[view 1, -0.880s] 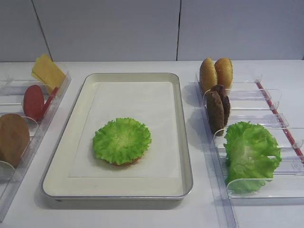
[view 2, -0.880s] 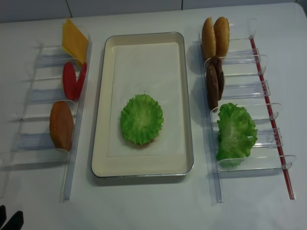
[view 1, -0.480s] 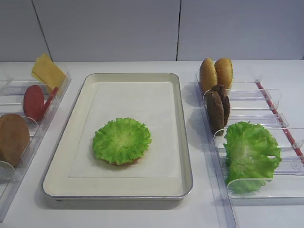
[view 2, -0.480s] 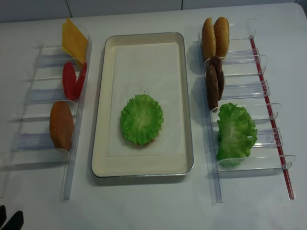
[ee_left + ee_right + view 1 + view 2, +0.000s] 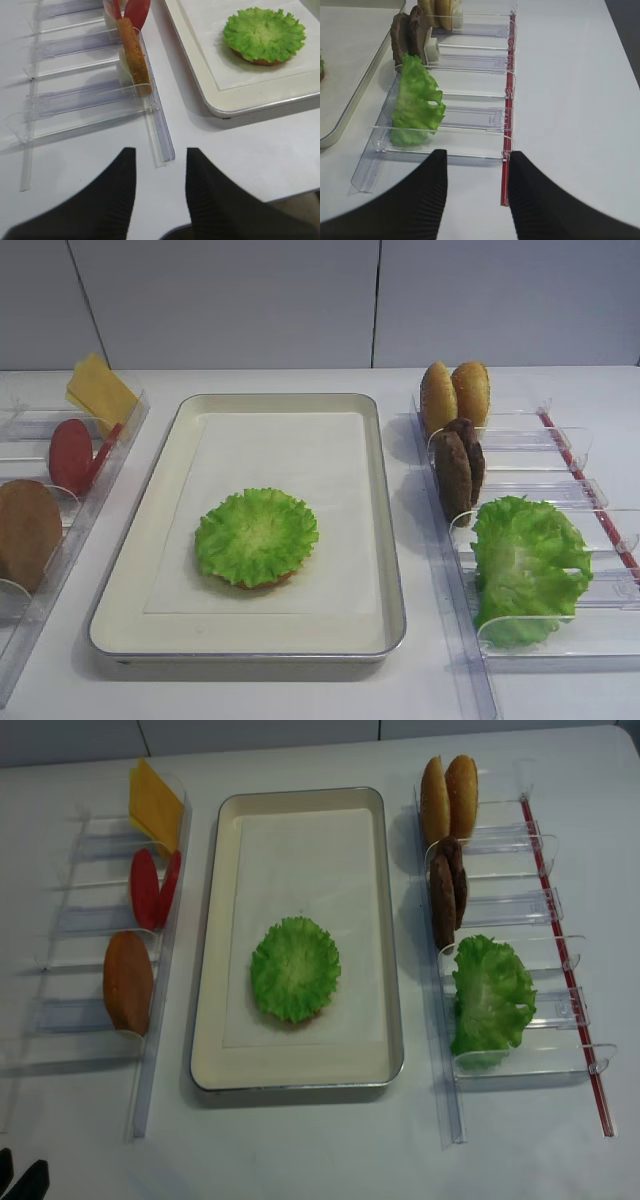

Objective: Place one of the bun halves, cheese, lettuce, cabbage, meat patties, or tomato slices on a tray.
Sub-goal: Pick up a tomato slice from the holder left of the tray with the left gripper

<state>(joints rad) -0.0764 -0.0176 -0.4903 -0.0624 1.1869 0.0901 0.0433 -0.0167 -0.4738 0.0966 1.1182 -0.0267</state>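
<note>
The tray (image 5: 130,570) (image 5: 300,1077) lies in the middle, and on its paper sits a lettuce leaf (image 5: 256,536) (image 5: 295,969) (image 5: 264,33) over a bun half (image 5: 255,59). The left holder carries cheese (image 5: 156,804), tomato slices (image 5: 150,888) and a bun half (image 5: 128,982) (image 5: 134,56). In the right holder stand bun halves (image 5: 448,798), meat patties (image 5: 445,892) and lettuce (image 5: 490,992) (image 5: 415,105). Cabbage is out of view. My left gripper (image 5: 159,152) (image 5: 20,1175) hovers open and empty near the table's front left. My right gripper (image 5: 479,155) is open and empty in front of the right holder.
Clear plastic holders flank the tray: the left one (image 5: 155,135) ends just ahead of my left fingers, and the right one (image 5: 445,152) has a red strip (image 5: 507,130) along its outer side. A white wall rises behind the table.
</note>
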